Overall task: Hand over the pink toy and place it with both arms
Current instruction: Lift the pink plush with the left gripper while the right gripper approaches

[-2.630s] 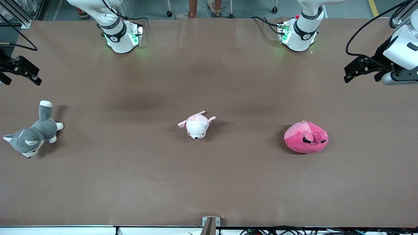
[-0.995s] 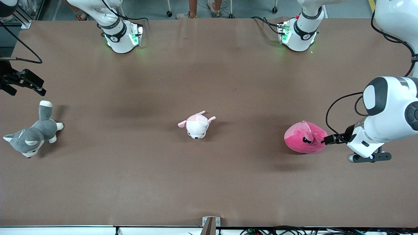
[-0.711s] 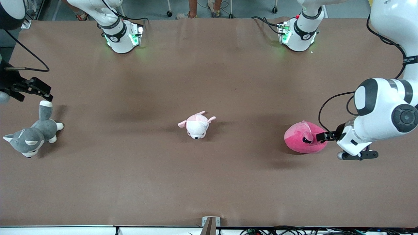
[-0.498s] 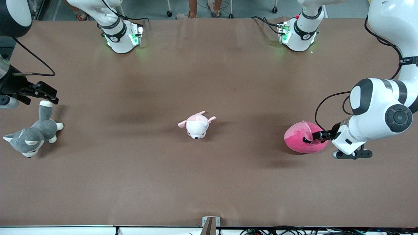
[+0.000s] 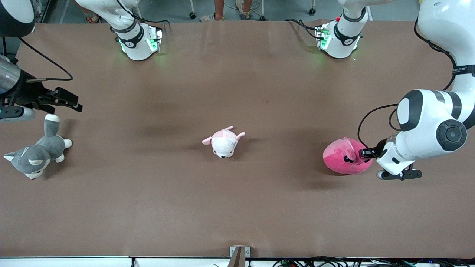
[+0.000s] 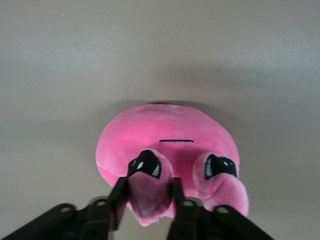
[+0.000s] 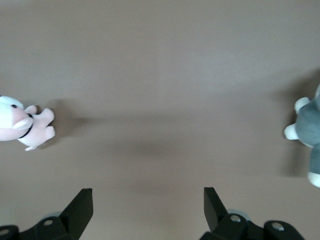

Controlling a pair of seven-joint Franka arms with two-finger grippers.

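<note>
Left claw point(image 6: 148, 202) is down on the round hot-pink plush toy point(image 5: 347, 160), fingers either side of one ear, looks clamped or about to. Toy not lifted: it sits on the brown surface point(image 5: 237, 207) near the left arm's end, midway between long edges. Right claw point(image 5: 61, 101) spread apart, waiting over the opposite end. Pickup, handover, placing all left.

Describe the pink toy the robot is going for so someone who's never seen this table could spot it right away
On the brown table three plush toys lie in a row; look toward the left arm's end. There the left gripper has its fingers around one ear of the pink toy. It is a round, hot-pink blob with angry dark eyes, larger than the pale pink-and-white plush mid-table and the grey husky.
</note>
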